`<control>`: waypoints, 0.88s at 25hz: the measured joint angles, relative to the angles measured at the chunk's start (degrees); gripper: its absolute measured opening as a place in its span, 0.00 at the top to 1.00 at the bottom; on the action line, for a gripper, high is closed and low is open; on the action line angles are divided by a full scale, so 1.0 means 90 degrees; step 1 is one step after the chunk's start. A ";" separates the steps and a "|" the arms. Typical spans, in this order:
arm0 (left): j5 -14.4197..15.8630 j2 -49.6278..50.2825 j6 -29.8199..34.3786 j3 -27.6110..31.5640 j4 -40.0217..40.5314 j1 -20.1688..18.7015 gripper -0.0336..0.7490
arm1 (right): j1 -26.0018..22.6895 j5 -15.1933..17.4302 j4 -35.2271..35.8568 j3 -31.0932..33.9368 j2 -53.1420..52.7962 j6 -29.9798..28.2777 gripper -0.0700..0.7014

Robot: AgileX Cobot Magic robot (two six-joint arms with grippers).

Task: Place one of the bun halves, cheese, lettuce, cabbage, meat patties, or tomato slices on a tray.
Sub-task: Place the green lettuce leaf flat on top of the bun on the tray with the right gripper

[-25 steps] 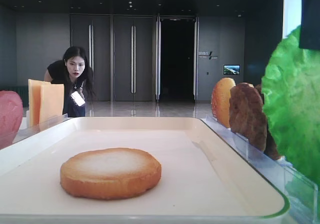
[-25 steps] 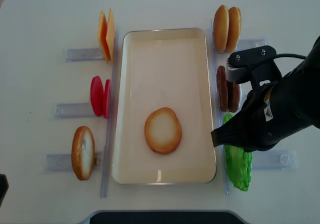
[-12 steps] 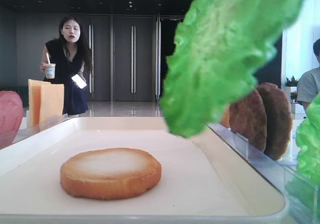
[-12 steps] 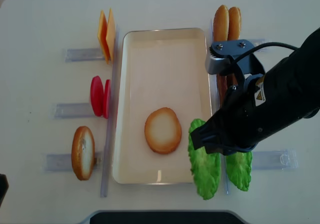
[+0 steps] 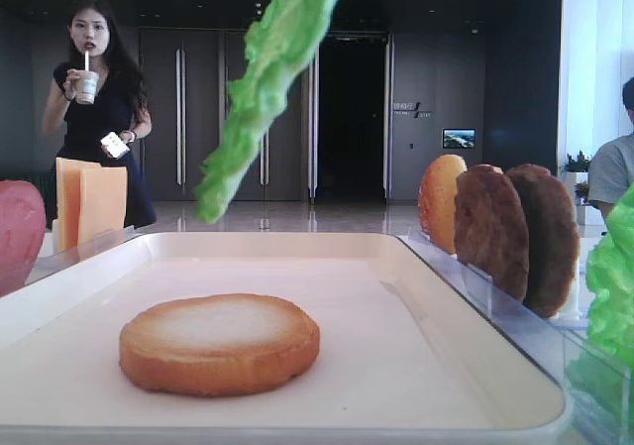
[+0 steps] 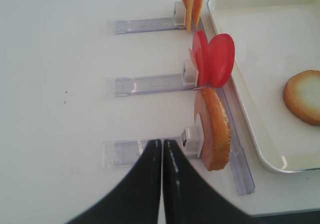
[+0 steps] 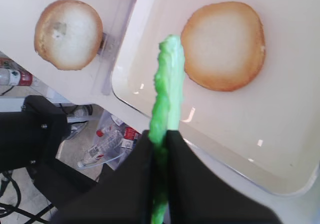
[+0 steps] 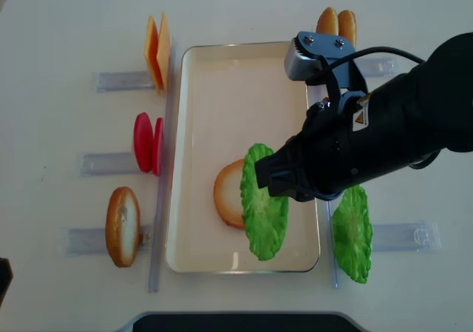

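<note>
A cream-white tray [image 8: 194,110] lies in the middle of the table. One bun half [image 8: 226,194] rests flat in it, pale face up, seen too in the low exterior view [image 5: 219,343]. My right gripper [image 7: 160,138] is shut on the frilly green lettuce [image 8: 264,208], which hangs edge-on above the tray [image 7: 280,134] and covers the bun's right side from above. In the low view the lettuce [image 5: 260,93] dangles well clear of the bun. My left gripper [image 6: 162,143] is shut and empty, held high above the table.
Clear holders flank the tray: cheese [image 8: 157,49], red tomato slices [image 8: 148,144] and a bun half [image 8: 123,225] on the left; bun halves [image 8: 334,21] and a second green leaf [image 8: 352,233] on the right. Meat patties [image 5: 515,232] stand along the right rim.
The right gripper has lifted the lettuce out of the right-hand holder and carried it left, from beyond the tray's right rim to above the bun half. The left gripper has not moved.
</note>
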 joint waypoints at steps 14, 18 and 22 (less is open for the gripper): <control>0.0000 0.0000 0.0000 0.0000 0.0000 0.0000 0.97 | -0.0539 -0.0413 0.4043 0.0000 0.1370 -0.4005 0.84; 0.0000 0.0000 0.0000 0.0000 0.0000 0.0000 0.97 | -0.0787 -0.0082 0.4950 0.0000 0.1789 -0.5002 0.84; 0.0000 0.0000 0.0000 0.0000 0.0000 0.0000 0.97 | -0.0892 0.0001 0.5239 0.0000 0.2047 -0.5508 0.84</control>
